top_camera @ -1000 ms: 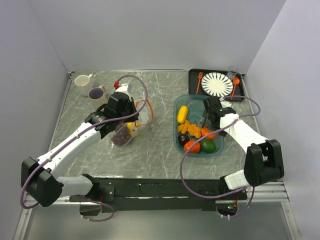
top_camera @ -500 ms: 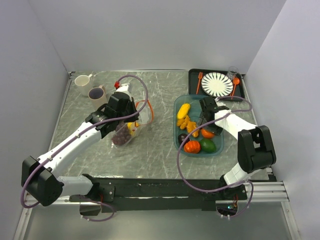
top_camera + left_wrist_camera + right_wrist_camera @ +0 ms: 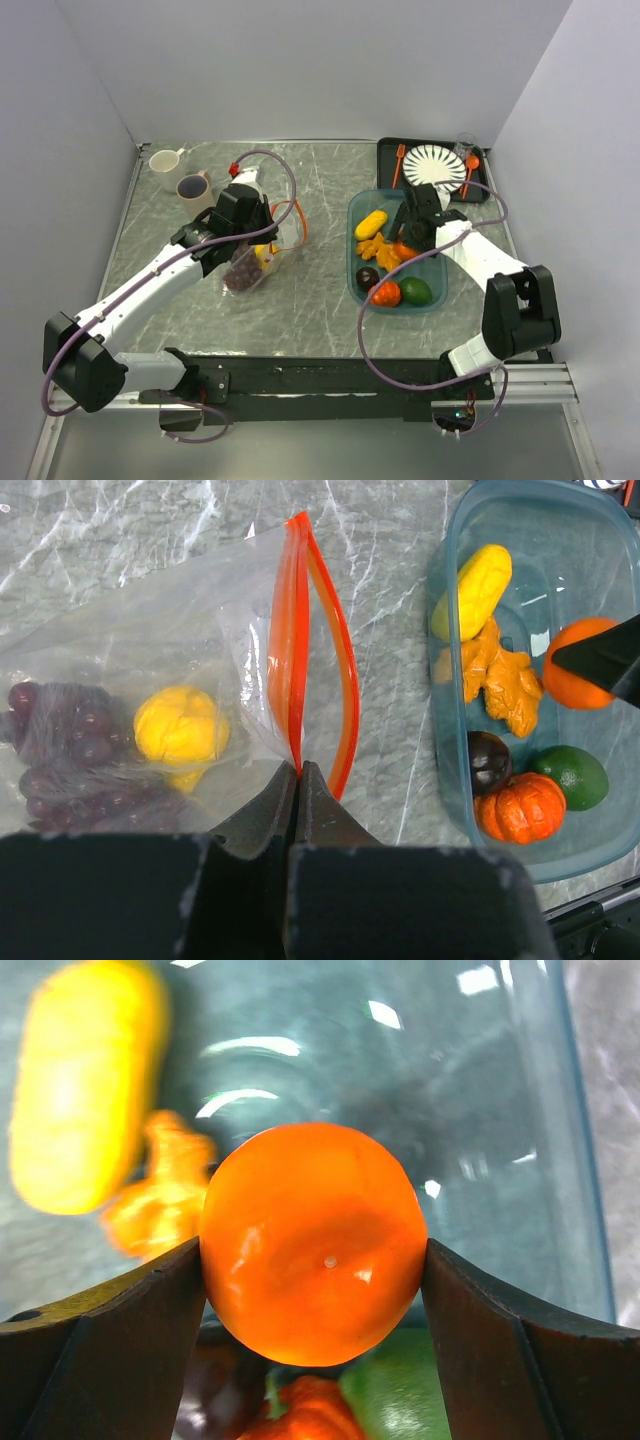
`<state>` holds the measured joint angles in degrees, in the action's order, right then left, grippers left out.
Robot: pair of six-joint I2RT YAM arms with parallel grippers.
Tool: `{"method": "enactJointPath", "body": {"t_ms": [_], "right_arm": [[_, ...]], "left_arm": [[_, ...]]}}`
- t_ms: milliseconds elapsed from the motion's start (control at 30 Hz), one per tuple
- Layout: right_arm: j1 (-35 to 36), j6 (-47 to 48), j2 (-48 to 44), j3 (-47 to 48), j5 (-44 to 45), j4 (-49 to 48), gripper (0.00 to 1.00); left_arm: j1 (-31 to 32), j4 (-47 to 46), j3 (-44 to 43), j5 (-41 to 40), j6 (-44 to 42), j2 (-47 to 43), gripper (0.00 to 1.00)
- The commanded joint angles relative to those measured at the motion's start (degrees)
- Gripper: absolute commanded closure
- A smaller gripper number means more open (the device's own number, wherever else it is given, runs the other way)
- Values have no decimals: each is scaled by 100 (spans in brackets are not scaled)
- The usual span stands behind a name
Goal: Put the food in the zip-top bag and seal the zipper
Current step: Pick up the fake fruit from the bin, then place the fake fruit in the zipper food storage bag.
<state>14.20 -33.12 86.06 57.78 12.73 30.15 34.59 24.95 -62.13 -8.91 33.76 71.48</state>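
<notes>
Both the left arm (image 3: pixel 150 280) and the right arm (image 3: pixel 478 262) are built of slim white tubular links joined by chunky black joint housings, and both are bolted to a black rail (image 3: pixel 330 375). A purple-grey cable (image 3: pixel 364 330) loops loosely along each, the left one ending in a small red fitting (image 3: pixel 233 166). The left gripper (image 3: pixel 298 780) is matte black and tapers to a wedge, while the right gripper (image 3: pixel 313 1260) shows dark, flat-faced fingers.

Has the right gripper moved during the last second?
Yes. The right gripper, now clamped on the orange fruit, has shifted toward the far end of the teal tray, away from the green fruit.
</notes>
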Motion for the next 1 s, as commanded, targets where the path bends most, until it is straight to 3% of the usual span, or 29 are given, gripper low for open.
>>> {"method": "enactJointPath", "body": {"t_ms": [0, 467, 967], "right_arm": [[-22, 157, -371, 58, -498, -457, 43], [303, -150, -872, 128, -2713, -1494, 46], [1682, -1319, 585, 1112, -4015, -2936, 46]], "left_arm": [[22, -52, -256, -23, -97, 23, 99], [22, -113, -247, 179, -97, 41, 99], [22, -289, -142, 680, -18, -38, 99]]}}
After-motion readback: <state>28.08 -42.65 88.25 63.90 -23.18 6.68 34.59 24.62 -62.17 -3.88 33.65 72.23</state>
